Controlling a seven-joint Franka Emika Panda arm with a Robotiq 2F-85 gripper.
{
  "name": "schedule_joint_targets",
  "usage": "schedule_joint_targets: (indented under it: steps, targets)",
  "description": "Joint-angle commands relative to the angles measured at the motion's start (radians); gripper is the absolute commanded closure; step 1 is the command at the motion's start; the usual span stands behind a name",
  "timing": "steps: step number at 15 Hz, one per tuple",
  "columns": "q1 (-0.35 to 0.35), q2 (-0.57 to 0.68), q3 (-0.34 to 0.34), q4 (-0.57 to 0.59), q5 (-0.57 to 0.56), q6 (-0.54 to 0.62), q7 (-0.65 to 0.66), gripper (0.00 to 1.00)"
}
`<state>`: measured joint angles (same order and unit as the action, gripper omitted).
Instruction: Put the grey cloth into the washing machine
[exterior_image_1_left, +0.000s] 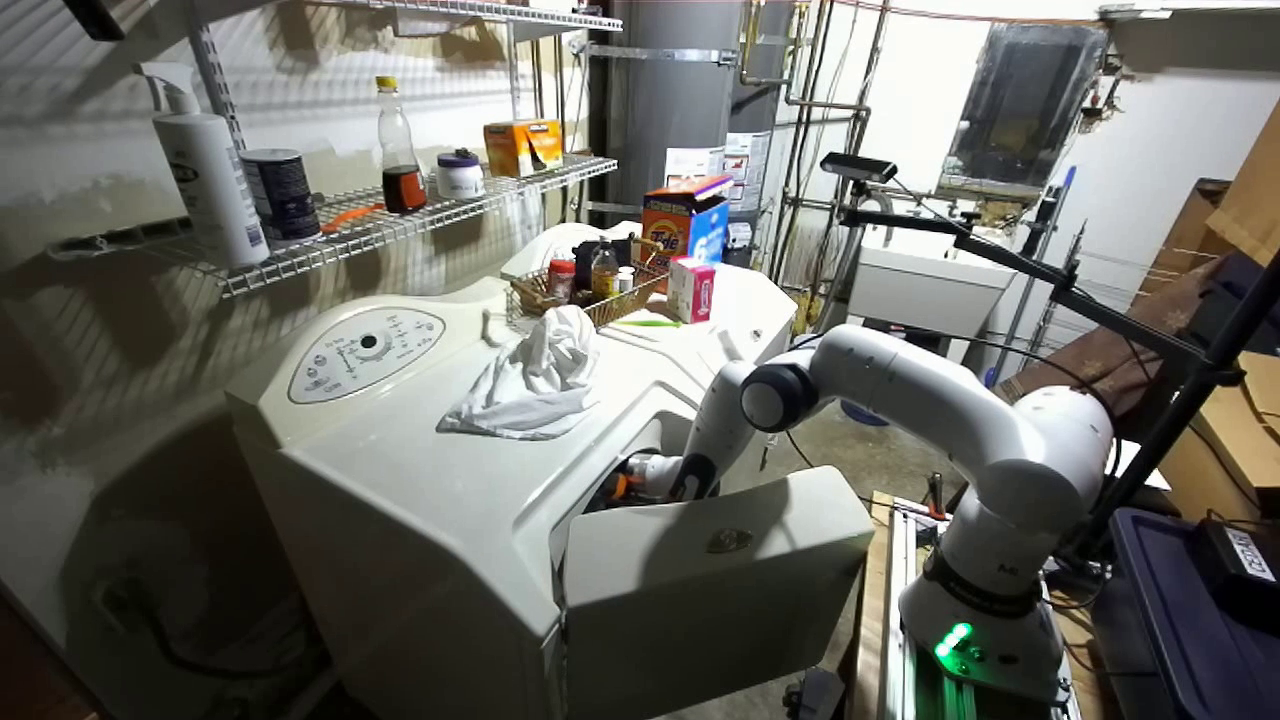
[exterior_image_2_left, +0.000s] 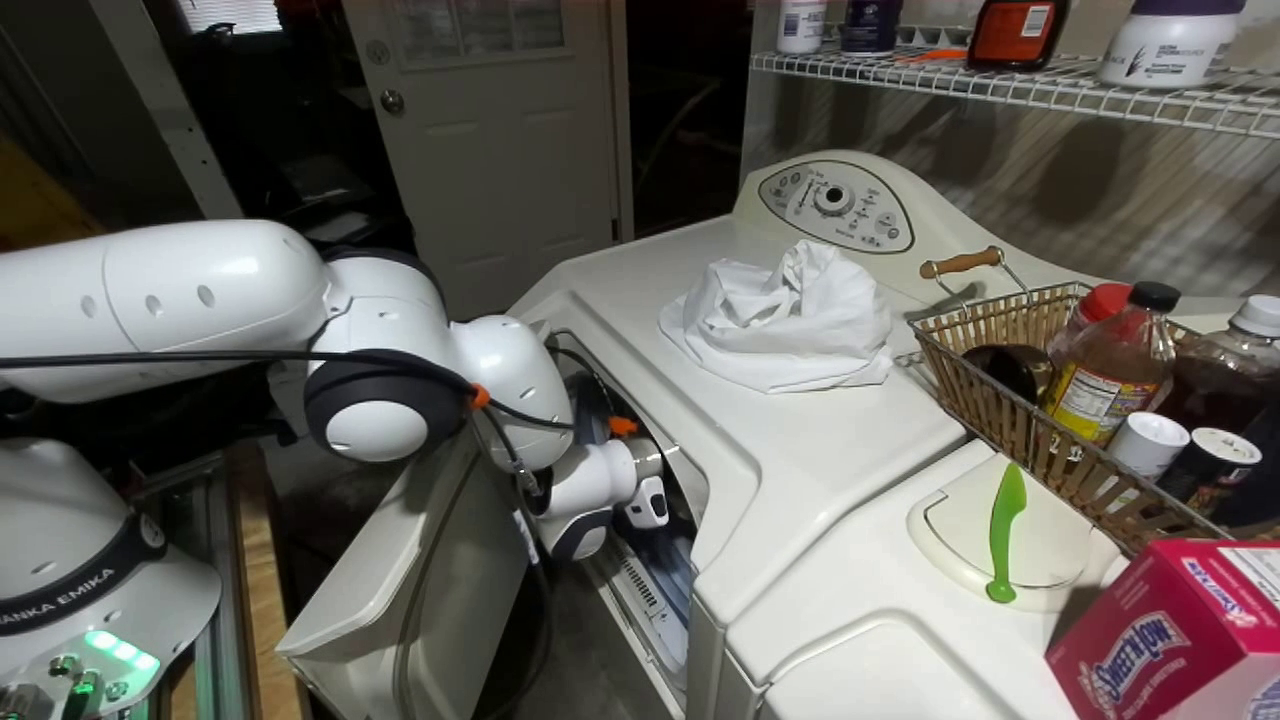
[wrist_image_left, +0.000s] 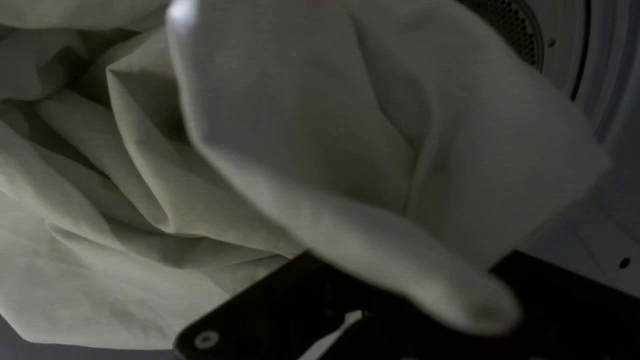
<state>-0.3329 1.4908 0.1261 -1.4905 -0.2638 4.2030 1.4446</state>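
The gripper (wrist_image_left: 410, 260) was clamped on the grey cloth (wrist_image_left: 320, 150) inside the washing machine (exterior_image_1_left: 420, 490), presumably so that the fabric would not slip away too early; the door (exterior_image_1_left: 715, 590) stood open (for letting the arm (exterior_image_1_left: 900, 385) enter, I suppose).

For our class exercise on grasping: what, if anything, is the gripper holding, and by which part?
The gripper appears closed on the grey cloth; by which part cannot be told exactly, as loose folds hide the fingertips.

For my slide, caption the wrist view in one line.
Inside the washing machine, the end effector appears closed on the grey cloth, whose folds hide the grip; perforated plate at upper right.
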Motion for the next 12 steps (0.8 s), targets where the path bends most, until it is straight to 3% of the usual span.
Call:
schedule_joint_targets:
  steps: [1, 6, 7, 8, 9, 12]
  targets:
    - [0.036, 0.0, -0.007, 0.044, 0.011, 0.002, -0.067, 0.98]
    - [0.04, 0.0, 0.002, 0.06, 0.07, 0.016, -0.166, 0.98]
    - [0.083, 0.0, -0.05, 0.071, 0.107, 0.02, -0.118, 0.98]
    - [0.041, 0.0, 0.007, 0.062, 0.099, 0.015, -0.179, 0.68]
    - [0.046, 0.0, 0.003, 0.063, 0.11, 0.018, -0.185, 0.67]
    - [0.048, 0.001, 0.005, 0.055, 0.114, -0.003, -0.208, 0.49]
